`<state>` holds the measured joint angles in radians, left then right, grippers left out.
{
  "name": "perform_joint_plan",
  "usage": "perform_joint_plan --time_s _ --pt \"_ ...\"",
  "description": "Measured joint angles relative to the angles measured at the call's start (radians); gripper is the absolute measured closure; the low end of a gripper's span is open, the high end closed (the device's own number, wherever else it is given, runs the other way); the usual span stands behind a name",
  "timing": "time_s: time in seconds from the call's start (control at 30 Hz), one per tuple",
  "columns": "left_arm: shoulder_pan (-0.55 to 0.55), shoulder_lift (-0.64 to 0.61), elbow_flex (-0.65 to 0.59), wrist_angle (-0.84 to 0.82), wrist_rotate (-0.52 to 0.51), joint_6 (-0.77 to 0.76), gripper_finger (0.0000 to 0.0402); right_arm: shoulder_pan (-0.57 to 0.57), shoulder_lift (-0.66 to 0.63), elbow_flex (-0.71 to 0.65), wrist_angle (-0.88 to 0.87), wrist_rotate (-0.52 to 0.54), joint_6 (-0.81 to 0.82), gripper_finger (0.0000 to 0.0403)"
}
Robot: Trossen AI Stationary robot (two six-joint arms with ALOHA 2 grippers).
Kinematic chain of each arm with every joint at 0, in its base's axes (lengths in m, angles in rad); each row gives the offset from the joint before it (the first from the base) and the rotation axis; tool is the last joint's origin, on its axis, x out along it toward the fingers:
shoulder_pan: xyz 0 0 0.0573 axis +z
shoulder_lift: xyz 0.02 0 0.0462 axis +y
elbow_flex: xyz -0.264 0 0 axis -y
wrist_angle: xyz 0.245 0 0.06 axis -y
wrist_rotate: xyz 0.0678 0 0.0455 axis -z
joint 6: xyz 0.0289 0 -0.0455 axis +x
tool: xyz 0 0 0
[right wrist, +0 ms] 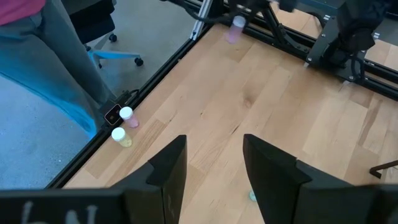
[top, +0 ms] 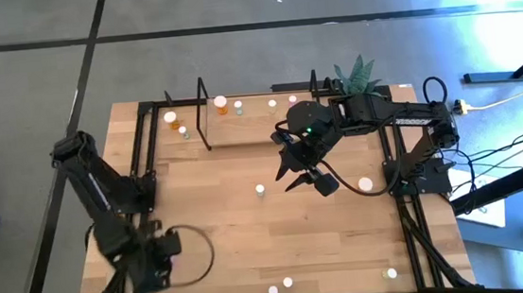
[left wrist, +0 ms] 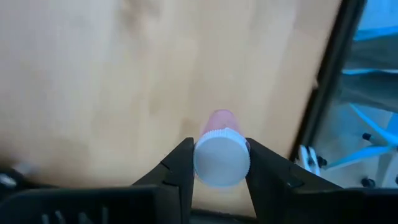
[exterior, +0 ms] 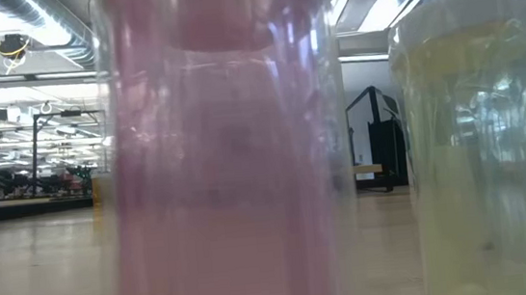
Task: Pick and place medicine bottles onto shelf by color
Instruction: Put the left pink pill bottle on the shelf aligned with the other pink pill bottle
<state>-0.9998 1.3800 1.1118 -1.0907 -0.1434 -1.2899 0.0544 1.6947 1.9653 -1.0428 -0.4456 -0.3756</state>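
My left gripper is shut on a pink medicine bottle with a white cap, above the table's near left part; the same bottle shows blurred in the right wrist view. My right gripper hangs open over the table's middle, with nothing between its fingers. The shelf stands at the far edge with several bottles on and beside it. Loose bottles stand upright on the table. A pink one and a yellow one stand at the near edge. My left gripper pinches the pink bottle's white cap between its two fingers, one on each side. The fingers come from above, pointing down. The bottle hangs upright below them, its pink body clear of the table.
A potted plant stands at the far right corner. A black frame runs along the table's edges. More bottles stand near the front edge. A person's legs show beyond the table's near edge.
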Motion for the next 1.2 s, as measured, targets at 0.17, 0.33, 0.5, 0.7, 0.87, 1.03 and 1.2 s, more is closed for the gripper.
perform_joint_plan --time_s 0.17,0.33,0.5,0.7,0.87,1.03,1.2 --pt "0.204 -0.056 0.000 -0.012 0.004 0.218 0.0294 0.000 0.000 0.000 0.000 0.000 0.000 0.0244" --pt "0.403 -0.066 0.000 -0.012 0.006 0.383 0.0294 0.000 0.000 0.000 0.000 0.000 0.000 0.0244" --pt "0.581 -0.057 0.000 0.011 0.004 0.543 0.0294 0.000 0.000 0.000 0.006 0.010 0.000 0.0244" --pt "0.741 -0.029 0.000 0.099 0.004 0.764 0.0294 -0.005 0.000 0.000 -0.011 0.211 0.109 0.0244" --pt "0.851 0.020 0.001 0.123 0.006 0.900 0.0294 -0.005 0.000 0.000 -0.036 0.340 0.137 0.0244" --pt "0.934 0.094 0.013 0.123 0.031 1.002 0.0294 -0.005 -0.008 0.000 -0.069 0.347 0.148 0.0244" --pt "0.977 0.196 0.103 0.122 0.029 1.115 0.0294 -0.022 -0.042 -0.001 -0.104 0.347 0.172 0.0244"
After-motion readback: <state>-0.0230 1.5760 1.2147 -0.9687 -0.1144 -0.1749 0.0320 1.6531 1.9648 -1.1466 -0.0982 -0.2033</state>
